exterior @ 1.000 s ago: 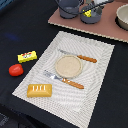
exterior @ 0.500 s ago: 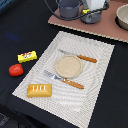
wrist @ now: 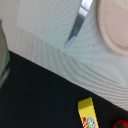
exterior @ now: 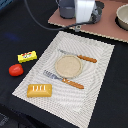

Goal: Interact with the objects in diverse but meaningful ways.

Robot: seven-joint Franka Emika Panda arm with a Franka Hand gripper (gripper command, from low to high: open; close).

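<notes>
In the exterior view, the arm is hanging over the far edge of the scene, and its gripper (exterior: 79, 24) is sitting just above the far rim of the striped placemat (exterior: 95, 80); its fingers are spread, and nothing is showing between them. On the placemat a round tan plate (exterior: 68, 66) is lying between a knife (exterior: 79, 56) and a fork (exterior: 64, 80), both orange-handled. The orange-brown bread loaf (exterior: 39, 90) is resting at the mat's near corner. Off the mat, on the dark bench (exterior: 20, 30), the yellow red-marked packet (exterior: 27, 56) and the red tomato (exterior: 16, 70) are lying toward the exterior view's left. All of these are lying nearer the camera than the gripper, with the packet's long axis running roughly across the view. A grey pot (exterior: 66, 10) is partly hiding behind the arm.

In the wrist view, the camera is looking down on the mat's edge (wrist: 60, 55), a silver blade tip (wrist: 79, 22), the plate rim (wrist: 115, 30), the packet (wrist: 90, 115) and a sliver of tomato (wrist: 121, 123). No fingers are appearing here, so the gripper's state cannot be told. This view is confirming the packet's printed end, while only the exterior view is showing the loaf.
</notes>
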